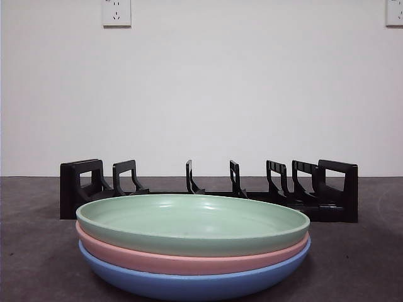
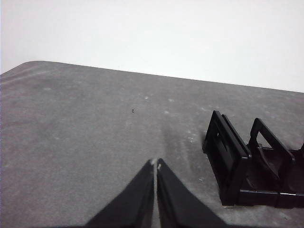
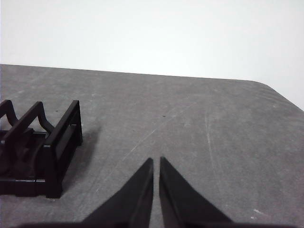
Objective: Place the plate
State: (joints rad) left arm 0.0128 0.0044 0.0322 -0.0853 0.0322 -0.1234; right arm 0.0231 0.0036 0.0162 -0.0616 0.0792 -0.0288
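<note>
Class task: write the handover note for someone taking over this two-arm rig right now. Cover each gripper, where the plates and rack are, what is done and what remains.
Left gripper: shut, empty, over bare table beside one end of the rack.
Right gripper: shut, empty, over bare table beside the rack's other end.
Plates: three stacked near the front camera, green plate on top, pink plate in the middle, blue plate at the bottom.
Black rack: behind the stack, slots holding nothing.
Done: nothing yet; no plate lifted.
Left: grasp a plate, probably the green one first, and set it in the rack.
</note>
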